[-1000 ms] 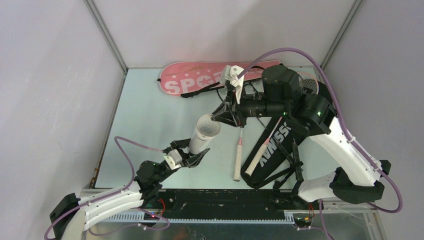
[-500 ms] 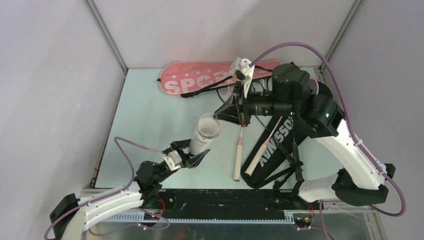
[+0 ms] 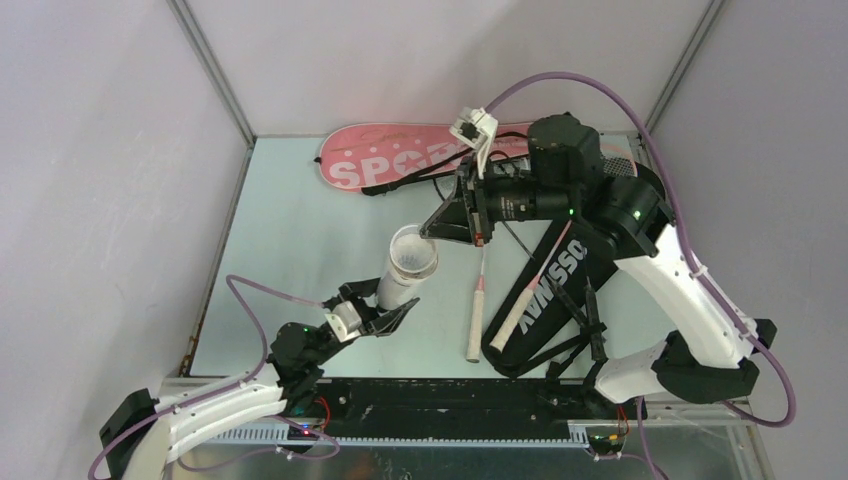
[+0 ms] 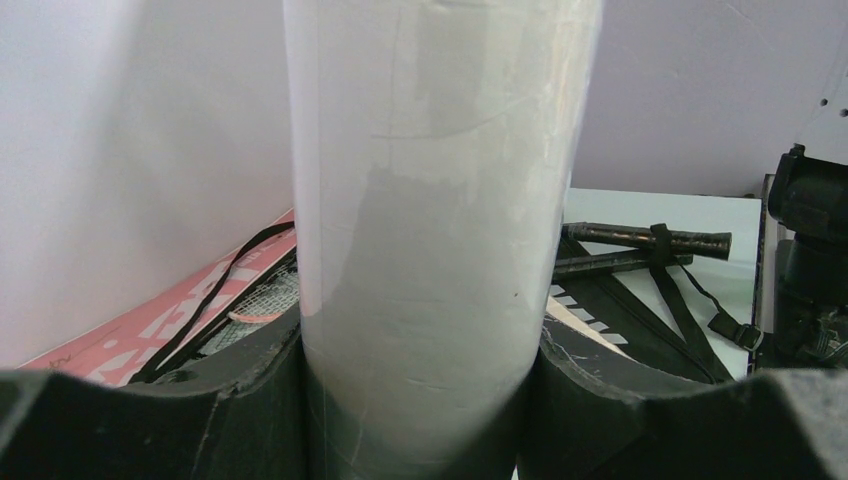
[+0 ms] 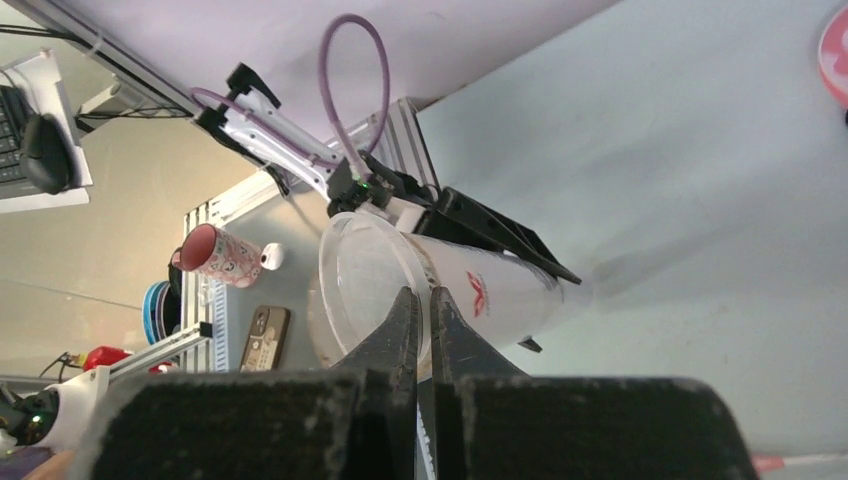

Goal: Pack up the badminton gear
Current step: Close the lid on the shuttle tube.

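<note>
Left wrist view: translucent tube is clamped between left gripper fingers; right wrist view: right gripper fingers are pressed together at the tube's open rim.

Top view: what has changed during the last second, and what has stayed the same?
The right gripper closed its jaws at the open mouth of the tube; nothing shows between them. Its arm shifted only a little. The left gripper keeps holding the tube tilted, and the rackets, the pink bag and the black bag lie as before.
</note>
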Robot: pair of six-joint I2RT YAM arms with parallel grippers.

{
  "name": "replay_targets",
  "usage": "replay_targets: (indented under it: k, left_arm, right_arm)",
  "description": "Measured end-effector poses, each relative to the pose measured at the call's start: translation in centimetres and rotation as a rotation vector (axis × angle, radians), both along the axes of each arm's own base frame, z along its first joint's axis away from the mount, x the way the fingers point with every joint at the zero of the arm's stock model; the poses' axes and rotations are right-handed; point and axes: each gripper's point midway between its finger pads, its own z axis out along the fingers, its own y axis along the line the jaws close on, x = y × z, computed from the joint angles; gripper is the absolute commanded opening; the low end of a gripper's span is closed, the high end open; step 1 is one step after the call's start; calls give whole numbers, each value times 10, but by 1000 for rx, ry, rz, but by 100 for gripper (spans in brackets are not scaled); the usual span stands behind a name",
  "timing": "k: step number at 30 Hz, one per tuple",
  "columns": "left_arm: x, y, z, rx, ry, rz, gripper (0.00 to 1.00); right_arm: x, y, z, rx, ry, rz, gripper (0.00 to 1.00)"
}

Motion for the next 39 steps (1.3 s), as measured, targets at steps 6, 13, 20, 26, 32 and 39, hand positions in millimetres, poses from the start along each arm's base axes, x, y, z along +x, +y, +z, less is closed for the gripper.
replay_targets:
  k: [6, 13, 20, 26, 32, 39]
  left_arm:
    - [0, 0, -1, 0, 8, -2, 46]
    - [1, 0, -1, 0, 11, 2, 46]
    - [3, 1, -3, 1, 18, 15, 46]
    - [2, 0, -4, 7, 19, 8, 46]
    - [1, -2, -5, 11, 17, -3, 45]
    - [1, -2, -6, 15, 19, -4, 45]
  right_arm:
    - [8, 3, -16, -55, 63, -22, 0]
    - [11, 6, -16, -87, 84, -25, 7]
    - [17, 7, -22, -141, 84, -57, 29]
    - [25, -1, -22, -167, 44, -107, 35]
    - [29, -3, -19, -166, 8, -121, 39]
    - [31, -4, -18, -169, -14, -123, 42]
